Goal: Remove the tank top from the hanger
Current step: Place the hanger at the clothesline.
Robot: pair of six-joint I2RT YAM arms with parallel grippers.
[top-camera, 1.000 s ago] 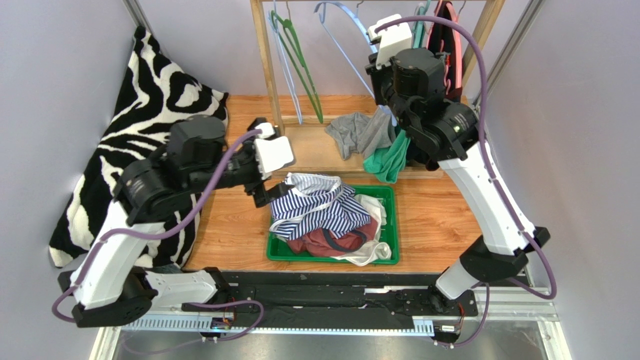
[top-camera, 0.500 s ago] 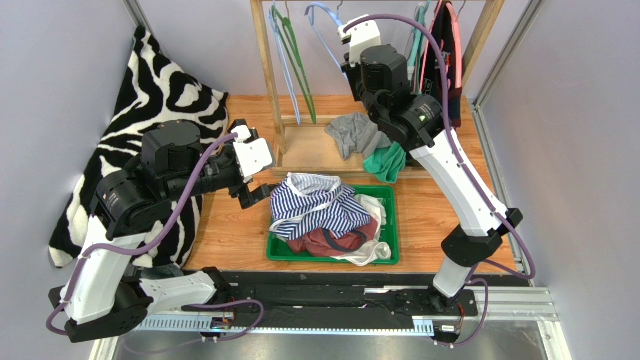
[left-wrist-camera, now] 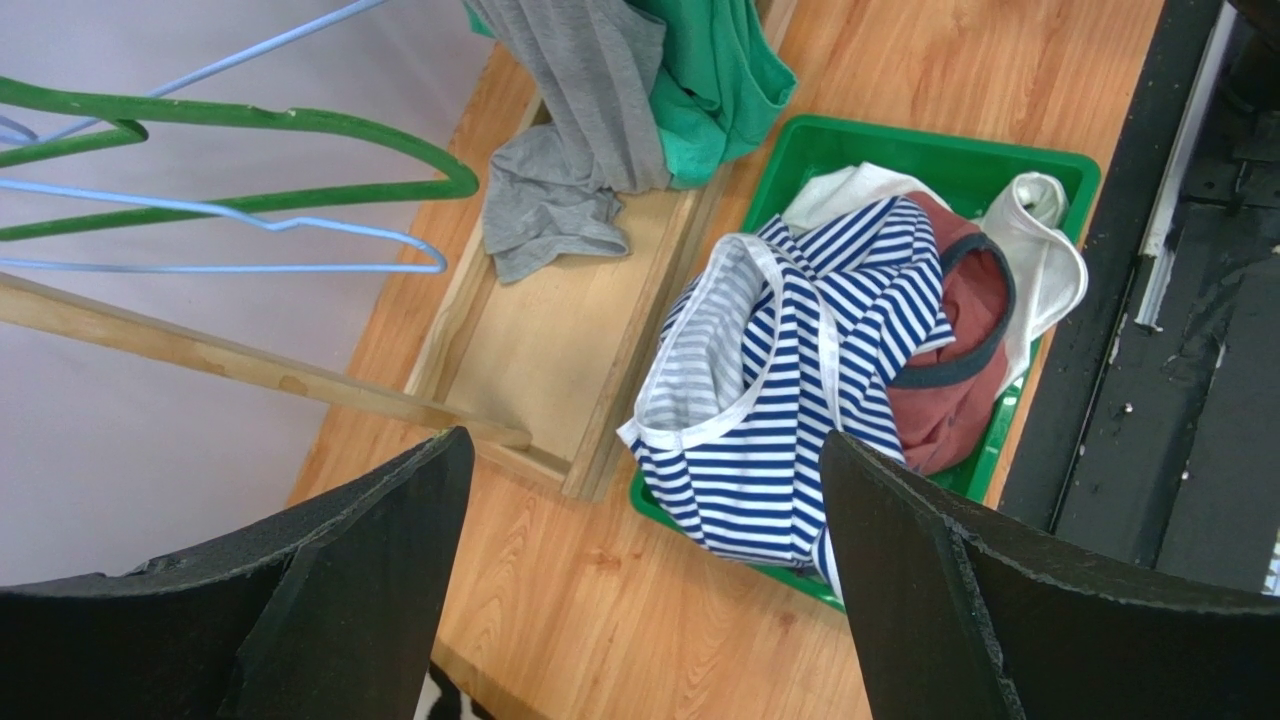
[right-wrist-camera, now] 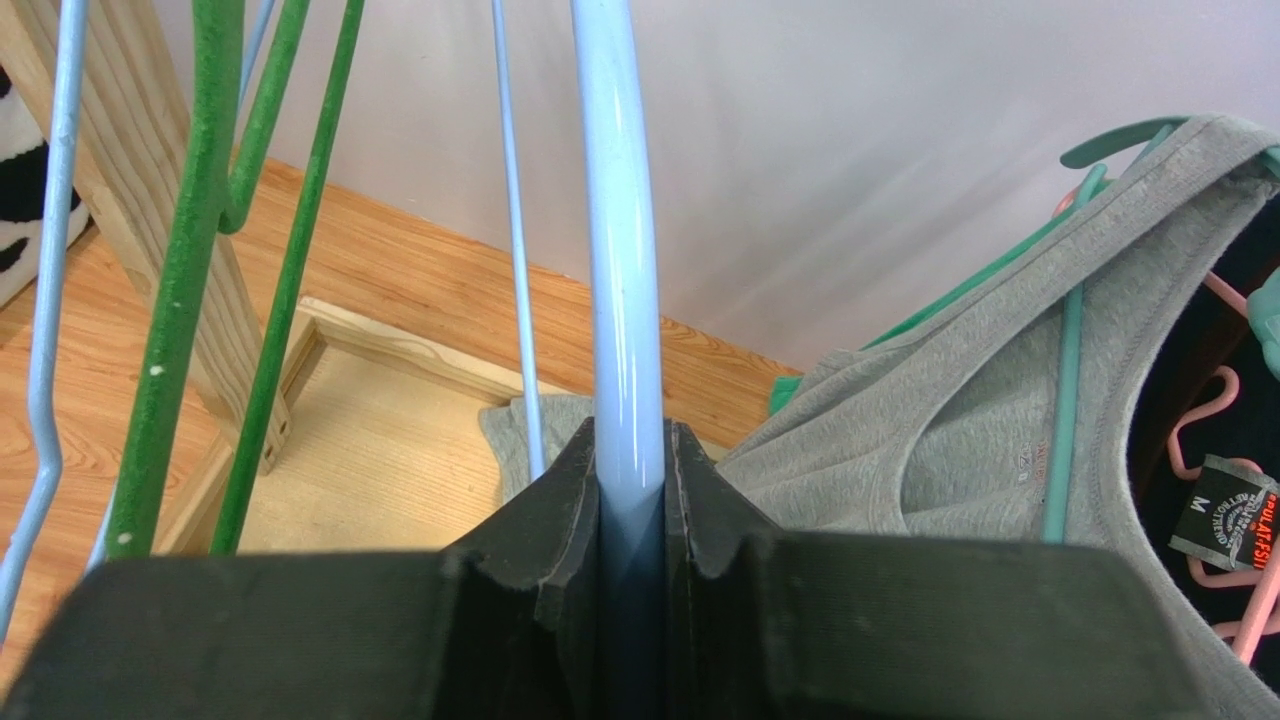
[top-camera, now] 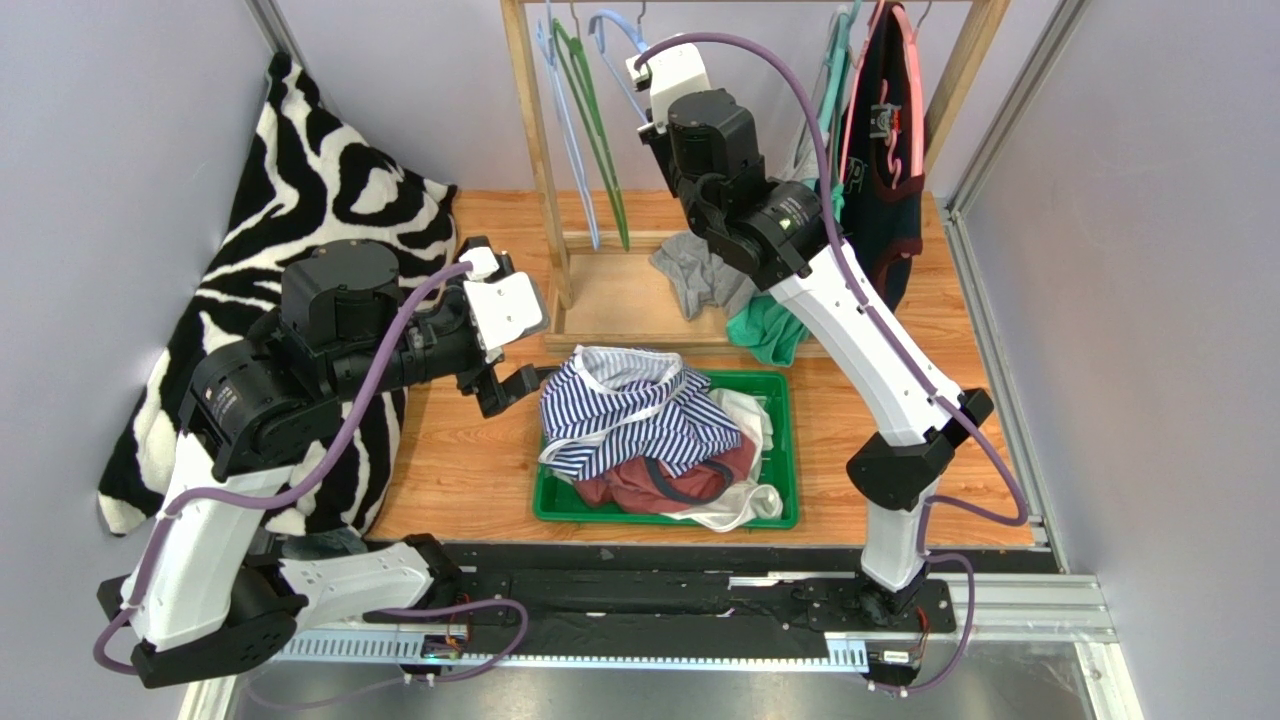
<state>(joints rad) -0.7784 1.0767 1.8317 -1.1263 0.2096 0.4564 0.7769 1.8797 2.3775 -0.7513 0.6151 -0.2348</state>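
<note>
A bare light-blue hanger [right-wrist-camera: 616,225] hangs on the rack, and my right gripper [right-wrist-camera: 628,443] is shut on its bar; the same hanger [top-camera: 613,33] shows at the top of the rack in the top view. A blue-and-white striped tank top [top-camera: 639,413] lies crumpled on other clothes in the green bin [top-camera: 780,386]. My left gripper [left-wrist-camera: 643,443] hangs open over the bare wood just left of the bin, holding nothing. A grey tank top [right-wrist-camera: 977,420] still hangs on a teal hanger [right-wrist-camera: 1067,390] to the right.
A green hanger and a thin blue wire one hang beside the wooden rack post [top-camera: 534,120]. Grey cloth [top-camera: 703,270] and green cloth [top-camera: 774,323] lie on the rack base. A dark garment on a pink hanger [top-camera: 887,165] is at the right, zebra fabric [top-camera: 301,195] at the left.
My right arm has swung left along the rack with the light-blue hanger in its grip. The left arm drew back a little to the left, then stayed still.
</note>
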